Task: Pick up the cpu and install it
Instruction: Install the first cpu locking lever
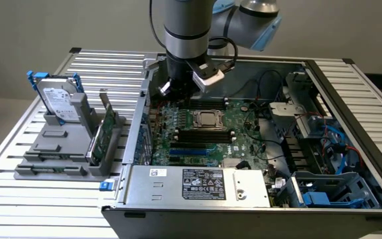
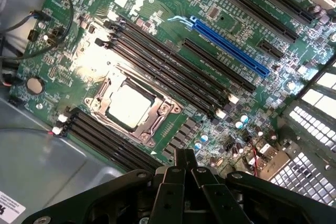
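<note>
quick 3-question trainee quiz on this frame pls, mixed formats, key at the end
1. True or false: the cpu sits in the motherboard socket.
2. The gripper is: A) shut on the cpu, B) shut with nothing between its fingers, C) open.
3. Fill in: in the exterior view, the hard drive stands in a grey rack on the view's ____ side, outside the computer case.

Key: 1 true; 2 B; 3 left

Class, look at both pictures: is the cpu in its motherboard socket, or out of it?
In. The cpu lies flat inside the metal socket frame on the motherboard, with nothing gripped by the shut claw.
</note>
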Controlling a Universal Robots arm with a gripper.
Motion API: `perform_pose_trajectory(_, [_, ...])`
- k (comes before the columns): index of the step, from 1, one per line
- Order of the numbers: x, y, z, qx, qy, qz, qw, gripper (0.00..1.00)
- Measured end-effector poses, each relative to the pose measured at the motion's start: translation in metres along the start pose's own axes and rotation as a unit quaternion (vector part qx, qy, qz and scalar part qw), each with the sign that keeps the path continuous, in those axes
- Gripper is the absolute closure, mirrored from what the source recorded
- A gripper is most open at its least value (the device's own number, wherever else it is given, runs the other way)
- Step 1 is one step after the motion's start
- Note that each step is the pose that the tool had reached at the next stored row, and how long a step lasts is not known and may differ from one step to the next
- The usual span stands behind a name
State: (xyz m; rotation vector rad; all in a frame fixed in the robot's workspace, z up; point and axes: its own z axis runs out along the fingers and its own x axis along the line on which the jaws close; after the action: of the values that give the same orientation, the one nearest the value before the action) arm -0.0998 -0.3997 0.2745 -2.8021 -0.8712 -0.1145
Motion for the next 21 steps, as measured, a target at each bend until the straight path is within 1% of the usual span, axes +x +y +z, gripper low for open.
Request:
perform_pose_trajectory(4, [0.0,0.0,0.0,0.0025,0.0003,-0.031,0.9995,0.89])
perform_pose_trajectory(7, [0.0,0.0,0.0,0.0046,0.0001,-0.055,0.9985,0.89])
perform_pose_trajectory(10, [0.0,0.0,0.0,0.0067,-0.0012,-0.079,0.9968,0.89])
perform_pose_trajectory(12, [-0.0001,0.0,-0.0001,0.008,-0.0023,-0.096,0.9953,0.89])
perform_pose_trajectory(14, [-0.0001,0.0,0.0,0.0083,-0.0025,-0.113,0.9936,0.89])
perform_pose_trajectory(16, [0.0,0.0,0.0002,0.0074,-0.0011,-0.129,0.9917,0.89])
perform_pose_trajectory(17, [0.0,0.0,0.0003,0.0062,0.0002,-0.136,0.9906,0.89])
perform_pose_trajectory(21, [-0.0002,0.0002,0.001,-0.0006,0.008,-0.166,0.9861,0.89])
